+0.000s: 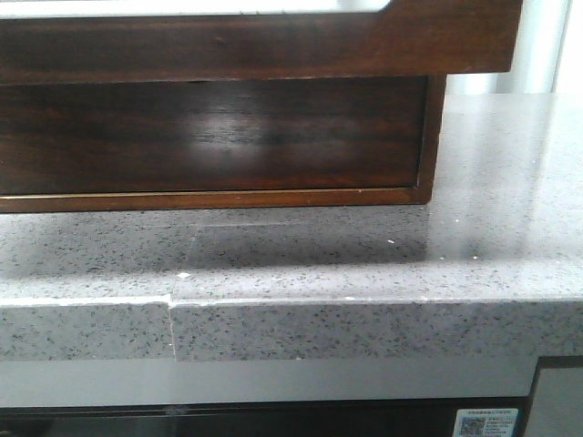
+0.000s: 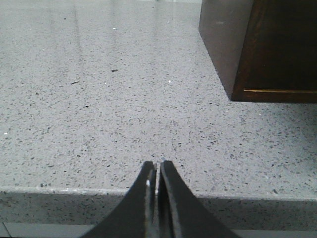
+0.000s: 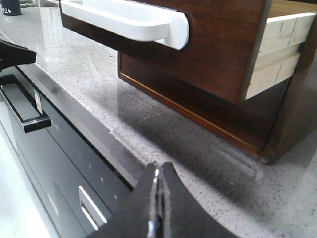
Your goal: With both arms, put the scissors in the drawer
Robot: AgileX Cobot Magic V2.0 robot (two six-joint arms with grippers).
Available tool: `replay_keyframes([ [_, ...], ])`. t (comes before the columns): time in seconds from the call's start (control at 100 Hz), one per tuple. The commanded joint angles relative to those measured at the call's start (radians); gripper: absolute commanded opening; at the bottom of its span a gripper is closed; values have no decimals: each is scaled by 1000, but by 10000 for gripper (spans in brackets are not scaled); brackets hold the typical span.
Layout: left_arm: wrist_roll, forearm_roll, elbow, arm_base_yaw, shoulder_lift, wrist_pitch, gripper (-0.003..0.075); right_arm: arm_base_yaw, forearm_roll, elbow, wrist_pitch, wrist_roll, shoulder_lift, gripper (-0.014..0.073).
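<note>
Both hands are closed on nothing: left hand (image 2: 157,171) and right hand (image 3: 157,173) hover over the bench's (image 1: 364,264) front edge. Scissors are out of sight. Above, the drawer (image 3: 218,44) with its white handle (image 3: 143,20) stands pulled out of the cabinet (image 1: 219,137).

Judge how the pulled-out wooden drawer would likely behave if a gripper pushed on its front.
The drawer looks like solid, stiff wood, so it should not flex. It stands pulled out of the cabinet, so a straight push would probably slide it back in. Its glossy front may be slippery; the white handle likely offers a surer contact.
</note>
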Motion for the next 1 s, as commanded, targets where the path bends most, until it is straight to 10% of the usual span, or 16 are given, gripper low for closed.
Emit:
replay_keyframes([
  [0.0, -10, -1, 20, 0, -27, -68, -22, -5, 7, -27, -128, 2, 10, -41],
  [0.22, -10, -1, 20, 0, -27, -68, -22, -8, -32, -3, -287, 12, 10, -41],
  [0.53, -10, -1, 20, 0, -27, -68, -22, -167, -331, 110, -599, 472, 10, -41],
  [0.99, -10, -1, 20, 0, -27, -68, -22, -542, -407, 177, -450, 642, -179, -41],
])
